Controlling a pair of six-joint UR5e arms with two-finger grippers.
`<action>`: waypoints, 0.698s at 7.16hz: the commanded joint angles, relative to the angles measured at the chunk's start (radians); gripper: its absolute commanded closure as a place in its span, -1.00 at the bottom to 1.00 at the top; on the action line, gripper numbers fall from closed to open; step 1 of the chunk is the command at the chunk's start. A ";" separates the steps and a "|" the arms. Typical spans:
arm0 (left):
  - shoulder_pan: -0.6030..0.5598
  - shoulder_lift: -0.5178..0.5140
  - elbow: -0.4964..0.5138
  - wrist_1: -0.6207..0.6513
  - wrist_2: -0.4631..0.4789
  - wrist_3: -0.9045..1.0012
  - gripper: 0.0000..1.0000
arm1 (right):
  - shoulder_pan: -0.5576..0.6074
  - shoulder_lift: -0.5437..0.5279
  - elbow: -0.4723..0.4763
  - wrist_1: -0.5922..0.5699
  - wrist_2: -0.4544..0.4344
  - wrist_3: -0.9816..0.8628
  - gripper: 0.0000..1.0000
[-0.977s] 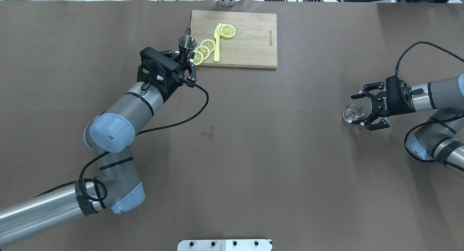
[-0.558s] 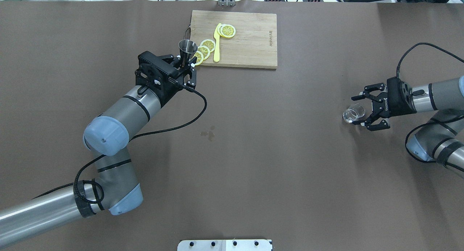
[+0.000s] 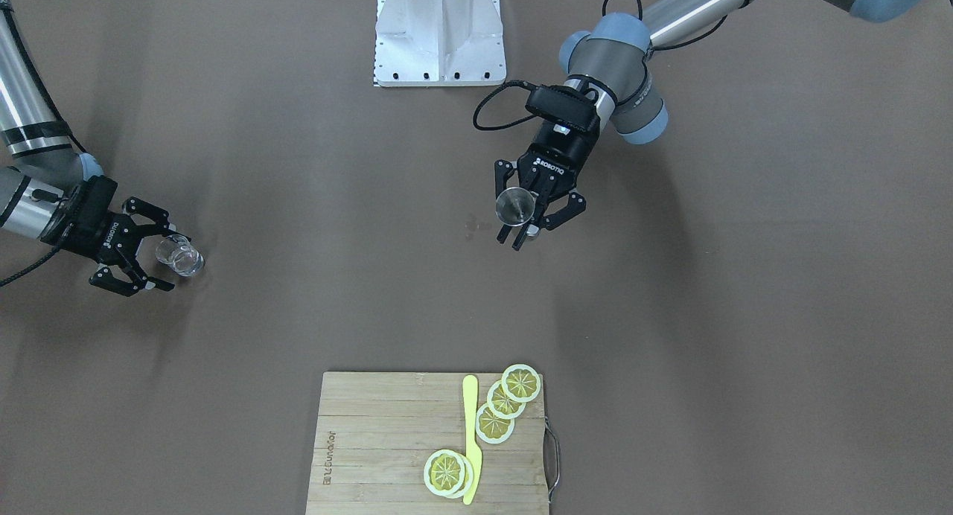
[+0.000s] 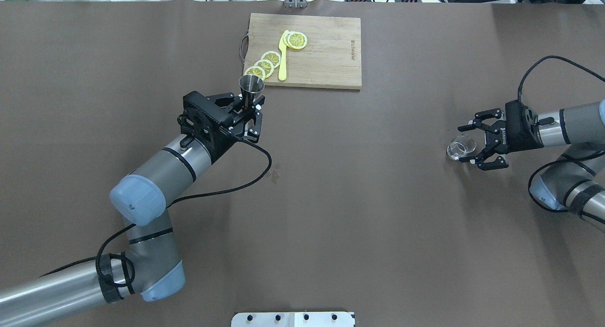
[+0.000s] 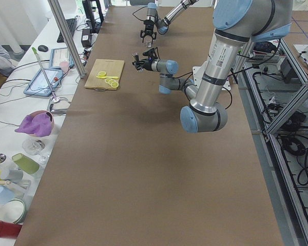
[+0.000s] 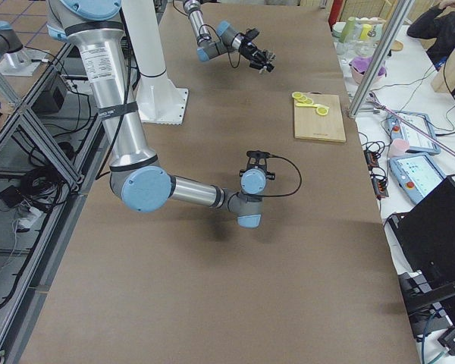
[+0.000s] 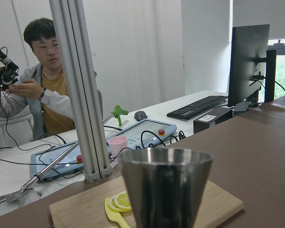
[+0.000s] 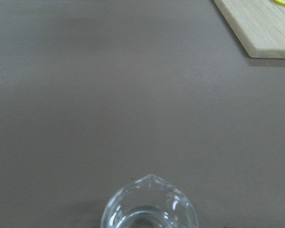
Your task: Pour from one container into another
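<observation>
1. Exterior front-facing: Noted left gripper [image 3: 525,221] clamped on the lower part of a metal cup [image 3: 514,205], held mouth up and raised above the tabletop [image 3: 670,314]. Noted right gripper [image 3: 168,256] low at the tabletop, jaws apart, with a clear glass [image 3: 182,256] standing between the fingertips. Cannot tell whether touching.
2. Overhead exterior: Saw the metal cup just off the near left corner of a cutting board [image 4: 321,57], well apart from the glass at far right. Logged lemon slices [image 4: 270,58] and a yellow knife [image 4: 282,57] on the board.
3. Exterior left: Too small to judge either grip.
4. Exterior right: Likewise; glass not made out.
5. Left wrist-mounted: Saw the metal cup upright at bottom centre, with board and slices behind it. Beyond, a seated person [image 7: 42,95], a keyboard [image 7: 197,107] and a monitor [image 7: 249,61].
6. Right wrist-mounted: Saw only the glass rim with its pour lip at the bottom edge, and the board corner at top right.
</observation>
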 commanded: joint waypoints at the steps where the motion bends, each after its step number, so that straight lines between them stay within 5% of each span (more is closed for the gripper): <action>1: 0.058 -0.048 0.002 -0.014 -0.011 0.000 1.00 | -0.003 0.000 -0.001 0.006 0.000 0.006 -0.72; 3: 0.073 -0.064 -0.001 -0.006 -0.068 0.003 1.00 | -0.010 0.000 -0.002 0.006 0.000 0.006 -0.67; 5: 0.072 -0.085 -0.005 -0.005 -0.112 0.213 1.00 | -0.015 0.000 -0.005 0.006 0.000 0.022 -0.62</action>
